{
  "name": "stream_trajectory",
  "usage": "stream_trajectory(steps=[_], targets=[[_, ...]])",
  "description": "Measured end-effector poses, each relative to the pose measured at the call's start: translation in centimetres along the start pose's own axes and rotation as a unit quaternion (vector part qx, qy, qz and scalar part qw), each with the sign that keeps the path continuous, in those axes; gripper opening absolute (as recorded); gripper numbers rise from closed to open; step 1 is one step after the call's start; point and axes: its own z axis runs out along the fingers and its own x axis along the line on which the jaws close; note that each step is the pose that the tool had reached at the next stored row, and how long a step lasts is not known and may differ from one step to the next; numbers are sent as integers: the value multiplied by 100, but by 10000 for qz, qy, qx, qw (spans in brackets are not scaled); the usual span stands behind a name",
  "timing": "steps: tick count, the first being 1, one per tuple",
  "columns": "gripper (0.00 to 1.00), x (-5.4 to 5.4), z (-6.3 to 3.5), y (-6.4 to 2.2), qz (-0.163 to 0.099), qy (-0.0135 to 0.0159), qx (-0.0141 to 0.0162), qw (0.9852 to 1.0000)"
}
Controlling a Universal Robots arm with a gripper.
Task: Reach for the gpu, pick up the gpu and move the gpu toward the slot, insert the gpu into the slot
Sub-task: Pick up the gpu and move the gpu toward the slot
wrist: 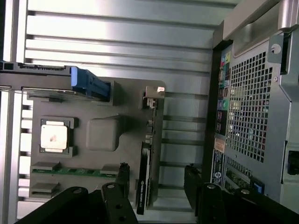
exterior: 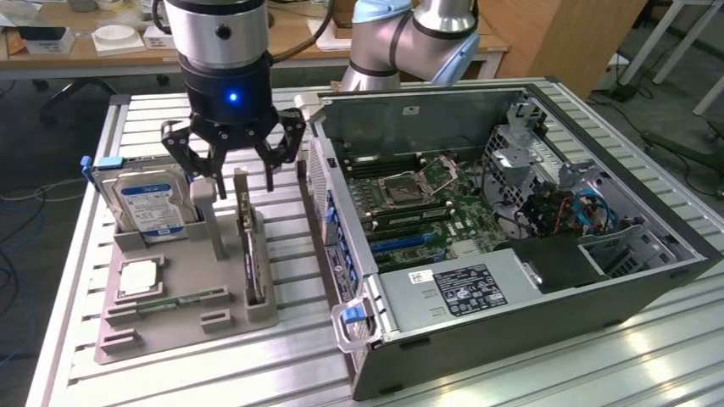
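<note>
The black gripper hung over the far end of the grey plastic holder tray, its jaws spread wide and holding nothing. The gpu, a thin dark rectangular circuit card with a silver metal bracket at 1 end, stood on edge in a slot of that tray, untouched. In the wrist view it lay between the 2 fingers, nearer that one than the other. The open dark metal computer case sat just beside the tray.
</note>
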Motion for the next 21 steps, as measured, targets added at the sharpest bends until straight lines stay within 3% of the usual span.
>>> stream_trajectory(steps=[9, 21], targets=[[59, 14, 82, -79, -58, 2, 0, 10000], [59, 25, 233, -287, -145, 5, -2, 9999]])
